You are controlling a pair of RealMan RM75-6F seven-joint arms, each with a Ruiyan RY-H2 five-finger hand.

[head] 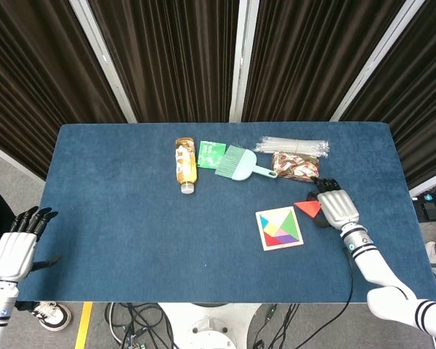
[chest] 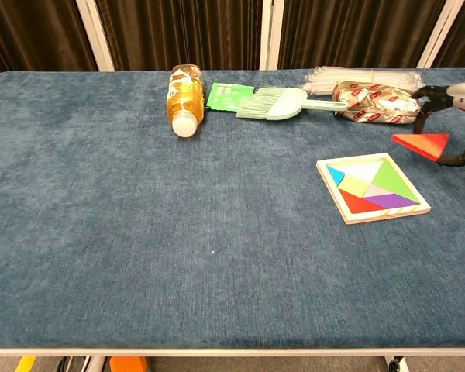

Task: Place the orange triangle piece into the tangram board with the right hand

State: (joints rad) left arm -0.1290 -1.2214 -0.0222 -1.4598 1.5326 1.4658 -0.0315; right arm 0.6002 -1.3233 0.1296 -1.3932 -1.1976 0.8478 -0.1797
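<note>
My right hand (head: pixel 333 206) (chest: pixel 459 116) pinches the orange triangle piece (head: pixel 308 208) (chest: pixel 422 144) and holds it lifted off the blue table, just right of the tangram board (head: pixel 280 227) (chest: pixel 373 187). The board is a white-framed square filled with coloured pieces, lying flat at the table's right. My left hand (head: pixel 16 246) hangs off the table's left front corner with its fingers spread and nothing in it; the chest view does not show it.
Along the back lie an orange drink bottle (chest: pixel 184 98), a green packet (chest: pixel 229 95), a pale green brush (chest: pixel 283 103), a wrapped snack (chest: pixel 376 101) and a bundle of clear straws (chest: pixel 364 76). The snack is close behind my right hand.
</note>
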